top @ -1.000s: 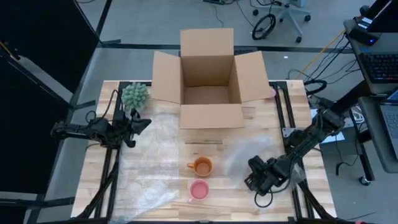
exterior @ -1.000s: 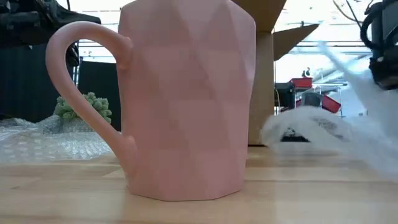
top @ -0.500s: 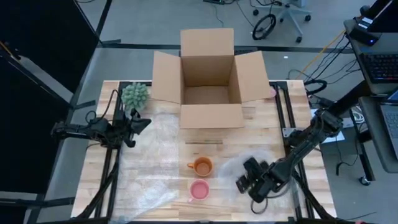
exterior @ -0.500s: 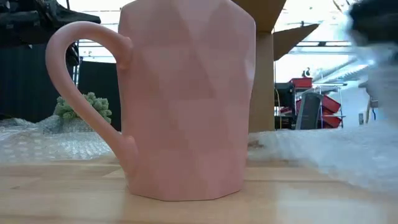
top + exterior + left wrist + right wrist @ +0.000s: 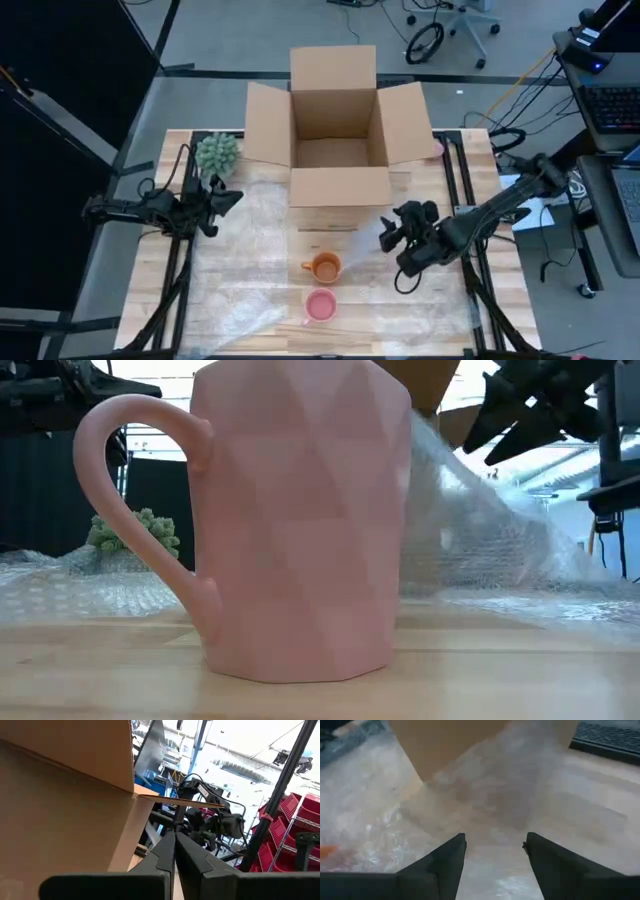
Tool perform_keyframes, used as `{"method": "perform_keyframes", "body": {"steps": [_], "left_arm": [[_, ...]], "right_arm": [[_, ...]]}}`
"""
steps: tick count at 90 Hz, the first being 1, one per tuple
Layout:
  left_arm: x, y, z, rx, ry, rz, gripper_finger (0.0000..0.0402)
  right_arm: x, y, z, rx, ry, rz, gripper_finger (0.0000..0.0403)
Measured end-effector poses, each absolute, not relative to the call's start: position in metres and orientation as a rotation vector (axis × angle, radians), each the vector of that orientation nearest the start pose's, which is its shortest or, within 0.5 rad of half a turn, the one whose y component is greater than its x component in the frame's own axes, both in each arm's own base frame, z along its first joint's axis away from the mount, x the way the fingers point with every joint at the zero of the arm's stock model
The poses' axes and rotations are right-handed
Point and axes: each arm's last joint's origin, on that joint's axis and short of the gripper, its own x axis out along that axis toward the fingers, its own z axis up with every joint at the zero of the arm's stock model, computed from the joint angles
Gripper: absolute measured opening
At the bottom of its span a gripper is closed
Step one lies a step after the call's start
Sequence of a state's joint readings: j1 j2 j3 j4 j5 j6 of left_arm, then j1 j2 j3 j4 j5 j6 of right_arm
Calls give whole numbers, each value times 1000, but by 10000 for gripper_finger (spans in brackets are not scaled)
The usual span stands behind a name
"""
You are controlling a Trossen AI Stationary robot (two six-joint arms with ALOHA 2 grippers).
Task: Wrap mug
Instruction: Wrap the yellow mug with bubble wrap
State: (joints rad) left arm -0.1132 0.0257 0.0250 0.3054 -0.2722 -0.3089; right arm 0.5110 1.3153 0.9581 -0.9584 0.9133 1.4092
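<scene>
An orange mug (image 5: 322,267) and a pink mug (image 5: 320,306) stand upright on the wooden table; the pink mug (image 5: 300,520) fills the low view. To their right, a clear bubble wrap sheet (image 5: 362,245) rises off the table near my right gripper (image 5: 388,232), which is open. My left gripper (image 5: 228,198) hovers shut at the table's left, touching nothing, and shows in its own wrist view as well (image 5: 175,855). My right gripper has nothing between its two fingers, which stay apart. It comes from the table's right, above the tabletop. The wrap (image 5: 480,510) slants down to the right, its lower part on the table beside the mugs.
An open cardboard box (image 5: 338,150) stands at the far middle of the table. A green spiky ball (image 5: 216,152) sits at the far left. A second bubble wrap sheet (image 5: 240,260) lies flat on the left half.
My right gripper has moved from the near right corner slightly left, then up and toward the far edge and the box. The bubble wrap near it has gone from a low crumpled heap to a sheet slanting up off the table.
</scene>
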Motion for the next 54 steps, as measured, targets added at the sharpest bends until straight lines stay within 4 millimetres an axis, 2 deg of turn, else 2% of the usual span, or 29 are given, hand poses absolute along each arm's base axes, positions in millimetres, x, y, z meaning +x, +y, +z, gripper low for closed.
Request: {"method": "perform_keyframes", "body": {"steps": [8, 14, 26, 35, 44, 54], "left_arm": [[93, -3, 199, -360, -322, 112, 0], [93, -2, 199, -365, -323, 120, 0], [93, -2, 199, -366, -323, 119, 0], [93, -2, 199, -366, -323, 119, 0], [93, -2, 199, -366, -323, 119, 0], [93, -2, 199, -366, -323, 119, 0]], "right_arm": [[211, 79, 249, 357, 453, -954, 196], [214, 70, 249, 326, 464, -983, 196], [213, 69, 248, 370, 668, -881, 196], [207, 80, 249, 483, 813, -745, 196], [201, 99, 249, 592, 895, -626, 196], [204, 125, 230, 597, 914, -556, 196]]}}
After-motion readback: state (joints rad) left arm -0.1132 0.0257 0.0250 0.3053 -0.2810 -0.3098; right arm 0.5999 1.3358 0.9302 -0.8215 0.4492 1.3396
